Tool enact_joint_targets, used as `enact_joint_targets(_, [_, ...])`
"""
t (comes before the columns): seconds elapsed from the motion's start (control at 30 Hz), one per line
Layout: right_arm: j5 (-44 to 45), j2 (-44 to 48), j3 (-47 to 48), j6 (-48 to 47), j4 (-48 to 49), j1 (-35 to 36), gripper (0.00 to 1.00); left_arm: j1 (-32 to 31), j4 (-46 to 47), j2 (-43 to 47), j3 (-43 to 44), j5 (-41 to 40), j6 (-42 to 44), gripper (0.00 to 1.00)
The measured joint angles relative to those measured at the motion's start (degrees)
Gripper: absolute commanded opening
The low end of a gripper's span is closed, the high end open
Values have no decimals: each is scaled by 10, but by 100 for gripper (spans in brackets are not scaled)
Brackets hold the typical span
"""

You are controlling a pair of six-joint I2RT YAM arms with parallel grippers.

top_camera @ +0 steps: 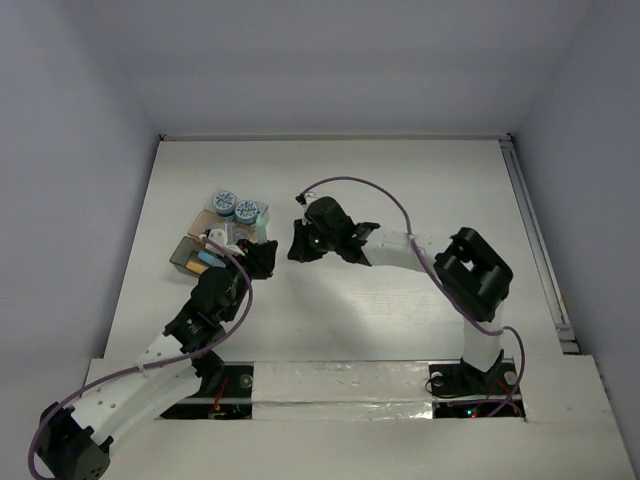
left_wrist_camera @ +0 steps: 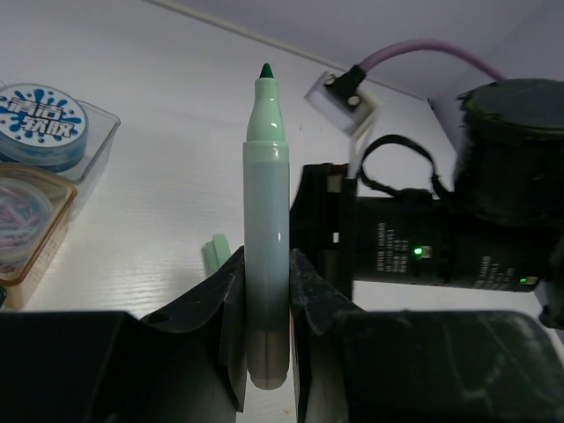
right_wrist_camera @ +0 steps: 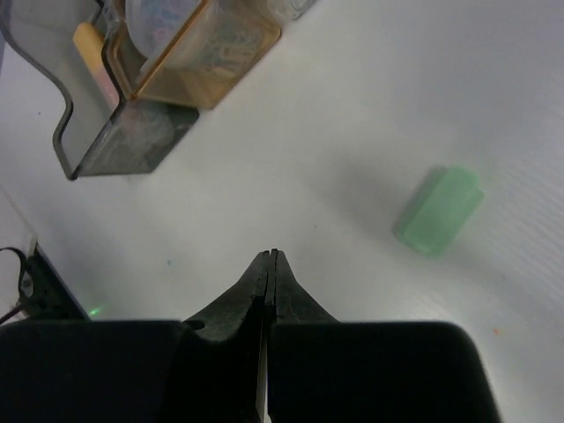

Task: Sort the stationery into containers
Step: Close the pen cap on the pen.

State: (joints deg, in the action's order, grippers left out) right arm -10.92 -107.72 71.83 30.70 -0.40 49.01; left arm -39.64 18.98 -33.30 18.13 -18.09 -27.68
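Pinched low on its barrel by the left gripper (left_wrist_camera: 267, 262), an uncapped green marker (left_wrist_camera: 266, 194) is held tip-forward, probably so it can be recapped or boxed. In the right wrist view alone, the right gripper (right_wrist_camera: 267, 257) is seen pressed together on nothing, with the loose green cap (right_wrist_camera: 438, 211) nearby and the see-through boxes (right_wrist_camera: 132, 132) beyond.

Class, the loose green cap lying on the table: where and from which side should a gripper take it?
Come from straight above and pinch the cap across its narrow width at mid-length. It lies on its side with nothing touching it, so both long sides are free. The right gripper is shut and would need to open first.
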Motion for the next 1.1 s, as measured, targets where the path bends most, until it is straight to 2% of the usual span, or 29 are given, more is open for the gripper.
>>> enact_joint_targets(0.13, [9,-66,53,7,10,10,0,0,0,19,-8,-8,3,0])
enact_joint_targets(0.37, [48,-123,83,10,2,10,0,0,0,25,-22,-10,9,0])
enact_joint_targets(0.6, [89,-122,80,5,-18,10,0,0,0,26,-24,-10,11,0])
enact_joint_targets(0.8, [124,-97,40,-7,-27,8,0,0,0,19,-24,-10,12,0])
enact_joint_targets(1.1, [136,-73,5,-9,-19,-26,0,0,2,12,-24,-6,13,0])
